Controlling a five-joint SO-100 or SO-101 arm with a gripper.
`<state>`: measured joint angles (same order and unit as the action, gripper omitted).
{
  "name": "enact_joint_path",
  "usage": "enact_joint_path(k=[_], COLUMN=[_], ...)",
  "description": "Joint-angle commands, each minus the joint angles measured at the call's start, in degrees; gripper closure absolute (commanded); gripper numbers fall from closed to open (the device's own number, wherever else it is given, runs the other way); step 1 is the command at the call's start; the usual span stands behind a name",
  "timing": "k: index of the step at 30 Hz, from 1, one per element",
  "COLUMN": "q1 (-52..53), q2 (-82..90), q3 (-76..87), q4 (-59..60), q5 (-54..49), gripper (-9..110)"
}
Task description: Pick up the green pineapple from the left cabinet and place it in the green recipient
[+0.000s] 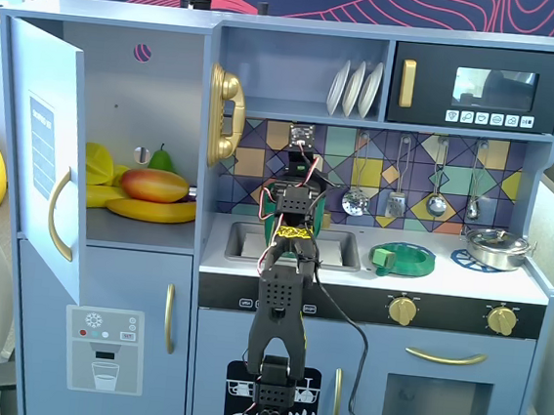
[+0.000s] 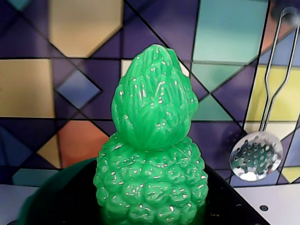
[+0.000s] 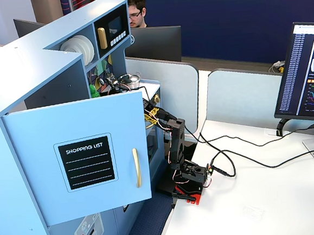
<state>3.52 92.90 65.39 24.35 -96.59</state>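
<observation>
The green pineapple (image 2: 150, 154) fills the wrist view, upright with its leafy top up, close to the camera. Under it are the dark-green rim (image 2: 54, 190) of the green recipient and the black fingers of my gripper; slivers of that recipient show beside the arm (image 1: 323, 215) in a fixed view. My gripper (image 1: 299, 178) reaches over the counter by the sink, mostly hidden behind my own arm. Its fingers show in part in the wrist view, and the pineapple sits where they hold. The left cabinet (image 1: 120, 104) stands open, its door (image 1: 52, 147) swung out.
A red-orange mango (image 1: 154, 185), bananas (image 1: 149, 210) and a green pear (image 1: 161, 157) lie on the cabinet shelf. A flat green dish (image 1: 405, 258) and a silver pot (image 1: 497, 246) sit on the counter. A skimmer (image 2: 257, 154) hangs on the tiled wall.
</observation>
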Motion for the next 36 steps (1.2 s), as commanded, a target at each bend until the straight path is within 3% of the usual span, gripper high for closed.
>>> enact_joint_path(k=[1, 4, 6, 12, 26, 36], q1=[-0.4, -1.1, -1.3, -2.2, -2.3, -4.7], q2=[-0.7, -0.2, 0.6, 9.2, 62.2, 80.2], q3=[-6.6, -6.1, -5.0, 2.6, 58.4, 88.6], q4=[-0.2, 0.2, 0.4, 0.5, 16.7, 27.8], q5=[2.8, 5.4, 4.1, 2.8, 3.5, 8.3], gripper=[68, 51, 48, 52, 56, 63])
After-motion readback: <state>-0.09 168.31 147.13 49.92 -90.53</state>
